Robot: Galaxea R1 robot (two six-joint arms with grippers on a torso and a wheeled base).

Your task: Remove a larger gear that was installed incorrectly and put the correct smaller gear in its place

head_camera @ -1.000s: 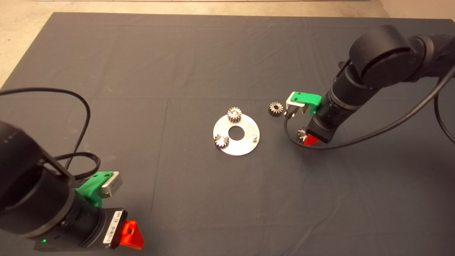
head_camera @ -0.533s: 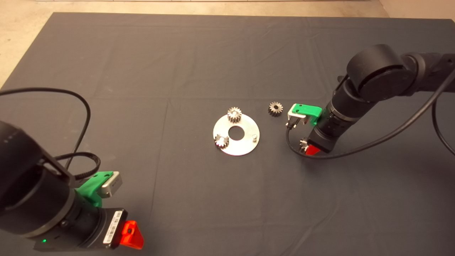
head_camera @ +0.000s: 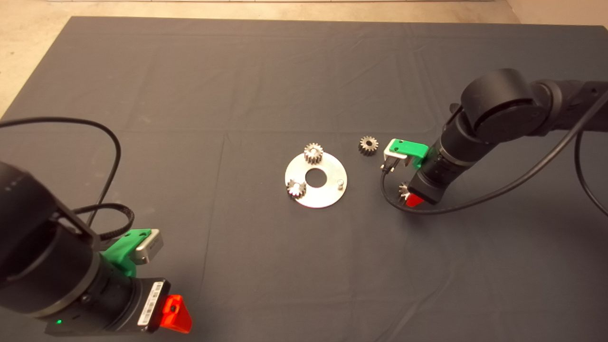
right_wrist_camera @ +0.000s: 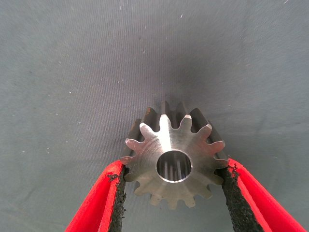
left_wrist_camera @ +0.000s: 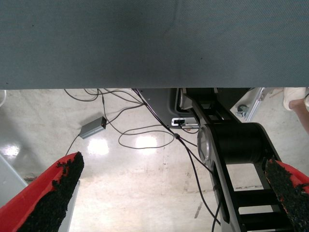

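We see a shiny grey larger gear with a dark bore, held between red fingers with black pads. A dark charcoal mat carries a bright silver disc, two silvery gears and a darker grey smaller gear.

Larger gear mostly hidden beneath right hand.

My left pincer hangs spread wide; beyond its pads I see the mat's edge, pale floor with cables, a small grey box and black robot base.
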